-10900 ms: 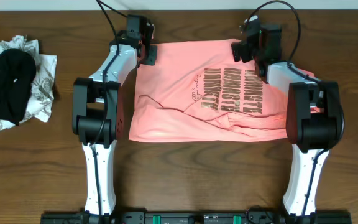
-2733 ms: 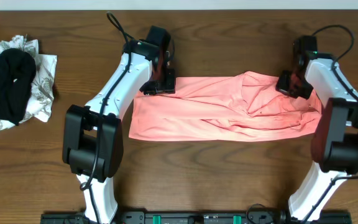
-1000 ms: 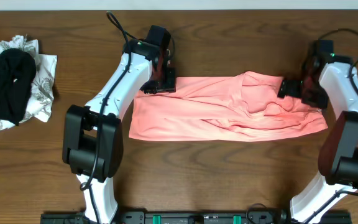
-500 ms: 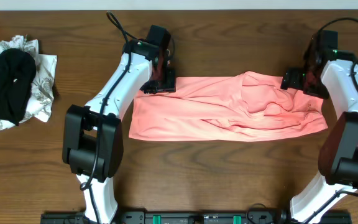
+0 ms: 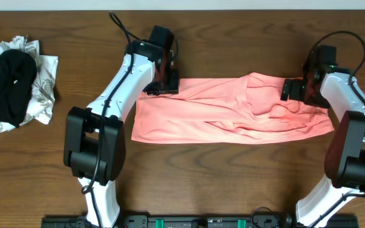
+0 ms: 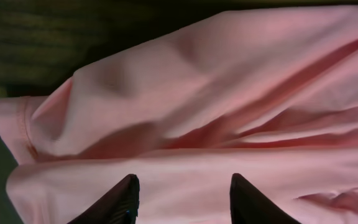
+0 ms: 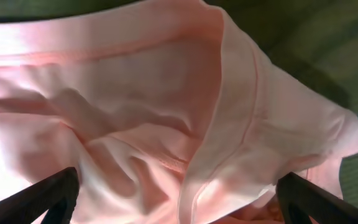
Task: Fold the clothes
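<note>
The salmon-pink T-shirt point(image 5: 233, 114) lies folded into a wide, wrinkled band across the middle of the table, and its lettering is hidden. My left gripper point(image 5: 162, 88) hovers at the band's upper left corner. In the left wrist view it point(image 6: 184, 183) is open just above smooth pink cloth point(image 6: 229, 112), holding nothing. My right gripper point(image 5: 290, 90) is over the bunched upper right part of the shirt. In the right wrist view it point(image 7: 179, 190) is wide open over a raised fold with a stitched hem point(image 7: 241, 124), gripping nothing.
A pile of black and white-patterned clothes point(image 5: 11, 82) lies at the far left of the brown wooden table point(image 5: 233, 183). The table's back edge runs along the top of the overhead view. Both arm bases stand at the front edge.
The shirt went from lying spread with the lettering up to a folded band. In the last half second my right gripper moved left and down over the shirt. The left arm rose and shifted earlier, then stayed still.
</note>
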You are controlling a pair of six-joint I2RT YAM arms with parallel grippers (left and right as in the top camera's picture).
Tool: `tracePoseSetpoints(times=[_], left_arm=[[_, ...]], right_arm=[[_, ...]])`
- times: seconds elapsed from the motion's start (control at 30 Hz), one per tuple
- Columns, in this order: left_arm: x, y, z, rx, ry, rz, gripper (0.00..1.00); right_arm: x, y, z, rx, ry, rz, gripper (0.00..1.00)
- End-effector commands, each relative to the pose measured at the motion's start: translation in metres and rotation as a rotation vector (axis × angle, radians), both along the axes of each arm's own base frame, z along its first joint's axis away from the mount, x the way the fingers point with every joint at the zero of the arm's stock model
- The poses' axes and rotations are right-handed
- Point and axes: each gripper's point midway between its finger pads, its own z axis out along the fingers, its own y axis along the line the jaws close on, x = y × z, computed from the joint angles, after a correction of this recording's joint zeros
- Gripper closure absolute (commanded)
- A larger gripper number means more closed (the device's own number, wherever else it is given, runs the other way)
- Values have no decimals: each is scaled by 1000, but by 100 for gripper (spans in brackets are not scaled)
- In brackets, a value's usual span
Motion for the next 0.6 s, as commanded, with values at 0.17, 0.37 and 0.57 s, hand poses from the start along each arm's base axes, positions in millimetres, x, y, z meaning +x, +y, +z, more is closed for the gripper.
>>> tracePoseSetpoints(times=[0.17,0.37,0.57], left_arm=[[10,60,25,22,-14,108,30],[2,110,20,36,42,124,8],[-12,106,6,-91,94,-1,0]], right_arm=[[36,7,58,60,-105,43,1],[33,10,82,74,-75,45,1],[11,14,75,95,16,34,1]])
